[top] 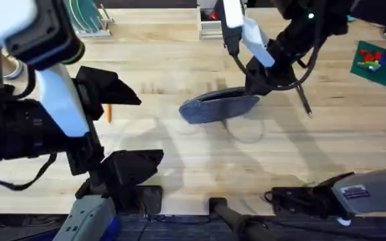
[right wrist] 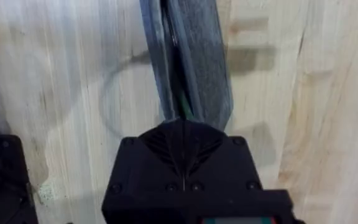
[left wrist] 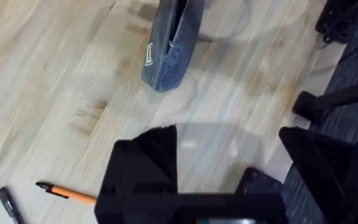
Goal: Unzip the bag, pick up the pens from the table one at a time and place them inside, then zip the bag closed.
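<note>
The light wooden plank table (top: 200,154) bears the grey-blue fabric pouch (top: 218,106) near its middle, zipper slit parted so pens can be dropped in; the right gripper (right wrist: 180,121) is pressed shut at the pouch's end, seemingly on the zipper; the left gripper (left wrist: 229,162) hangs wide open and empty above the orange pen (left wrist: 67,193), the dark pen (left wrist: 10,205) beside it.

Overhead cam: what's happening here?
The right pincer is down at the right end of the bag, closed at the zipper there. The bag's opening gapes, with something green inside. The left pincer hangs open and empty, off the table. An orange pen and a dark pen lie out.
</note>
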